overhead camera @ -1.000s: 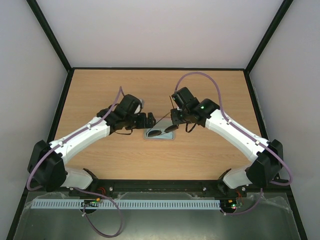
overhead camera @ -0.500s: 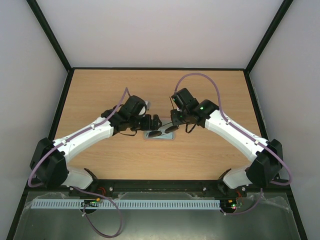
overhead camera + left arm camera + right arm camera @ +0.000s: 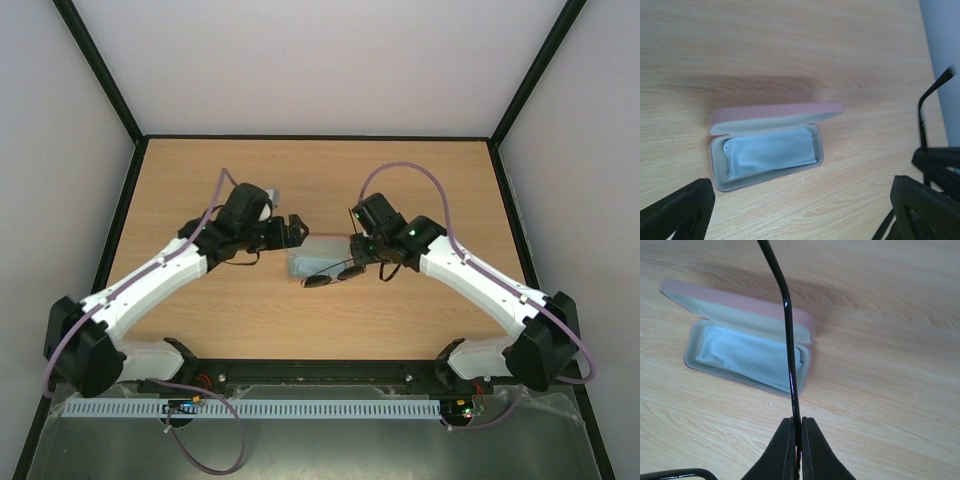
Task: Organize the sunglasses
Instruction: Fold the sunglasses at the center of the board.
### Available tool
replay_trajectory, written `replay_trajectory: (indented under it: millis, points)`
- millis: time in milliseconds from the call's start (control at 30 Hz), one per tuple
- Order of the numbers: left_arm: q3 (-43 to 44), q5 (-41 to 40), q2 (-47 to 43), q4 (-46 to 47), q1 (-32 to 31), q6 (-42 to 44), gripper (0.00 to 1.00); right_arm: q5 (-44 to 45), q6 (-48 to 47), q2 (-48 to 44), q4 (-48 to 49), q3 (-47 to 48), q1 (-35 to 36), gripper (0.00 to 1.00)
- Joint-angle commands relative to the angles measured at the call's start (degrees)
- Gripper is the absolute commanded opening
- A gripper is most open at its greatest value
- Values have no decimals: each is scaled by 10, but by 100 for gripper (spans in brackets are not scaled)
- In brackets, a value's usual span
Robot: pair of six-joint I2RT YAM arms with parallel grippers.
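Observation:
The sunglasses (image 3: 334,276) have two round dark lenses and hang at the near edge of the open pink case (image 3: 318,254). My right gripper (image 3: 358,251) is shut on one thin black temple arm (image 3: 788,330), which rises between its fingers (image 3: 796,445) in the right wrist view. The curved end of the other temple arm shows at the bottom left there. My left gripper (image 3: 290,230) is open and empty, just left of and behind the case. In the left wrist view its fingertips (image 3: 680,210) stand wide apart, with the case (image 3: 720,172) between and beyond them.
A light blue cloth (image 3: 769,152) lies inside the case, whose lid (image 3: 775,113) stands open on the far side. The cloth and case also show in the right wrist view (image 3: 747,357). The wooden table (image 3: 420,190) is ringed by a black frame.
My left gripper has drawn back to the left, away from the sunglasses. My right gripper has carried the sunglasses toward the near side, off the case, uncovering the cloth.

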Motion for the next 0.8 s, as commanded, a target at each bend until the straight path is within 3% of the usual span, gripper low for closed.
replay_trajectory:
  millis: [0, 300, 533, 767]
  points:
    - [-26, -30, -66, -14, 13, -18, 99, 4, 52, -43, 3, -64, 4, 1]
    - [-124, -3, -139, 19, 5, -51, 99, -6, 141, -74, 63, -218, 3, 1]
    - [-197, -11, -155, 72, -70, -97, 99, 28, 194, -62, 99, -273, 1, 1]
    - [-236, -32, -155, 115, -129, -134, 99, 27, 211, -78, 132, -326, -60, 1]
